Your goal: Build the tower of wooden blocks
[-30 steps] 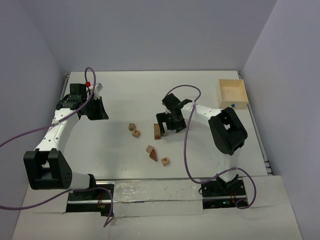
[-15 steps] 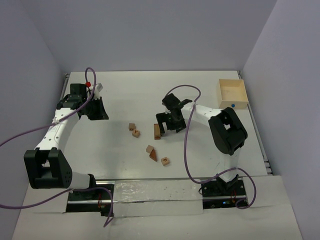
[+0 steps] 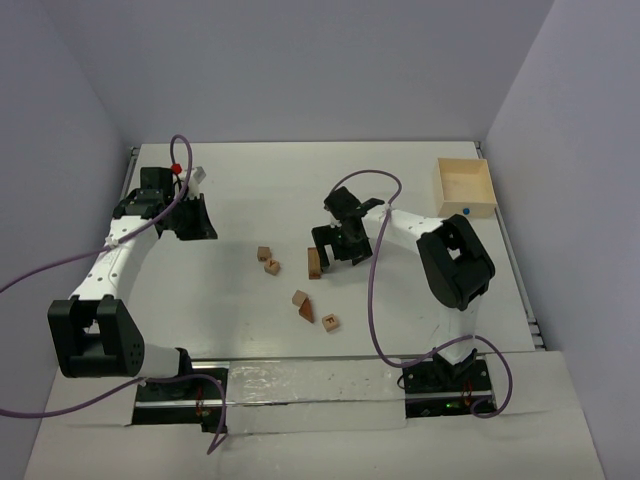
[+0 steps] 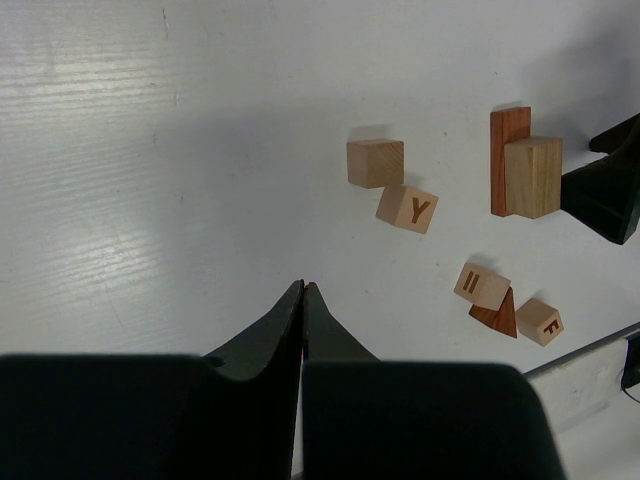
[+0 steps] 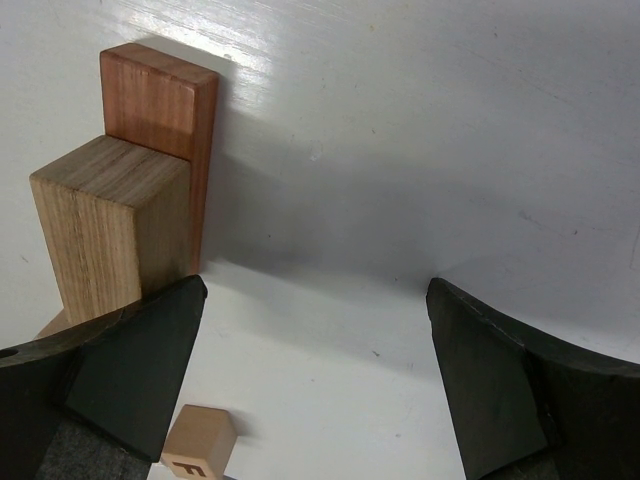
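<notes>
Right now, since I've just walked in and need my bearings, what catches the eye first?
The open right gripper at centre, beside a tan oblong block touching a reddish-brown bar. Nearby, lettered cubes and a reddish-brown wedge lie scattered; the left gripper, far left, is shut.

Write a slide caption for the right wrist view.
Open right gripper beside a tan oblong block set against a reddish-brown bar, lettered cube nearby.

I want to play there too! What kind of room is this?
Probably a robot lab's test booth: left arm and right arm bolted to a white table, plain walls around, wood blocks laid out.
</notes>
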Controlling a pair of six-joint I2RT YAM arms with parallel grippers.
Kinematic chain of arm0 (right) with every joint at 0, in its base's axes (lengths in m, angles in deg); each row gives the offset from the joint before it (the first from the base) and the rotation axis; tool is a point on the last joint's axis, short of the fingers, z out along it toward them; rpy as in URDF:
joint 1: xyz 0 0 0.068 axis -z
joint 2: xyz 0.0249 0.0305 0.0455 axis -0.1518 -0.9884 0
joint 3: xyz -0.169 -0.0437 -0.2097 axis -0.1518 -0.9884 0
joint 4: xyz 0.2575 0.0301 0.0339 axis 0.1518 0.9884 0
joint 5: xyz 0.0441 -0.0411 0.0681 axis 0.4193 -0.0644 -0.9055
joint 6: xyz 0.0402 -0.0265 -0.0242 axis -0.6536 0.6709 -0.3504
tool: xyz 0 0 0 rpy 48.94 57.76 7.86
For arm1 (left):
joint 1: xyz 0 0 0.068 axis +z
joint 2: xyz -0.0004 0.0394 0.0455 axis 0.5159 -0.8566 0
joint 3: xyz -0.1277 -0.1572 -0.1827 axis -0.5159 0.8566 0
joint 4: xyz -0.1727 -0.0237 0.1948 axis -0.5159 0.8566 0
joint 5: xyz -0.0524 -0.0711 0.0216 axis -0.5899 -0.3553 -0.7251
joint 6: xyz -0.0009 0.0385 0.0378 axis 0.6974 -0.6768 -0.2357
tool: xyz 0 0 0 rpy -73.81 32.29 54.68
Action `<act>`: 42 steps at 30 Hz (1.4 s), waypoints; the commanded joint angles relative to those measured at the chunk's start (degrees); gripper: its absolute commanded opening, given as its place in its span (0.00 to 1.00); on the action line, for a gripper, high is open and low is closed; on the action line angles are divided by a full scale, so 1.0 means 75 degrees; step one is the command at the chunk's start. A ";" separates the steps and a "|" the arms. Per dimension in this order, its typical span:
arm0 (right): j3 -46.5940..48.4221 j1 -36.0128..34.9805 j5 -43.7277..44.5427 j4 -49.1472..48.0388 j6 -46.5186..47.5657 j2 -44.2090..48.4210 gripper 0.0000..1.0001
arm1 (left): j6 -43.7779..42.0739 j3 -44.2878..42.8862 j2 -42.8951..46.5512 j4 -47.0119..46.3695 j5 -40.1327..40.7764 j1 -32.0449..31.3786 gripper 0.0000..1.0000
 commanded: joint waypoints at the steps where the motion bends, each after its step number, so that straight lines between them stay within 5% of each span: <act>1: -0.0109 -0.0001 -0.0041 0.0101 0.0112 0.0425 1.00 | 0.0014 -0.0252 0.0070 -0.0252 -0.0169 0.0062 0.07; 13: -0.0555 0.0134 0.1446 0.0155 0.1446 0.3429 1.00 | -0.0043 0.0199 0.1457 -0.0443 0.0045 0.0109 0.18; 16: -0.0787 0.0195 0.1849 -0.0072 0.1961 0.4447 1.00 | -0.0220 0.0225 0.1734 -0.0272 -0.0149 0.0109 0.00; 19: -0.1006 0.0198 0.2070 -0.0167 0.2247 0.5244 1.00 | -0.0478 0.0254 0.1941 -0.0205 -0.0447 0.0109 0.00; 27: -0.1674 0.0380 0.3034 -0.0103 0.2857 0.6716 1.00 | -0.1045 0.0387 0.2672 -0.0209 -0.0091 0.0109 0.11; 29: -0.2228 0.0528 0.3297 -0.0379 0.3041 0.7220 1.00 | -0.1210 0.0147 0.2529 0.0233 0.0027 0.0122 0.22; 32: -0.2859 0.0672 0.3381 -0.0583 0.3557 0.7792 1.00 | -0.1286 0.0027 0.2658 0.0425 -0.0117 0.0132 0.20; 37: -0.3242 0.0823 0.3477 -0.0383 0.4149 0.8183 1.00 | -0.1298 0.0136 0.3012 0.0399 -0.0061 0.0132 0.37; 42: -0.3497 0.0943 0.3599 -0.0487 0.4790 0.8000 1.00 | -0.1333 0.0580 0.3306 0.0449 -0.0217 0.0132 0.36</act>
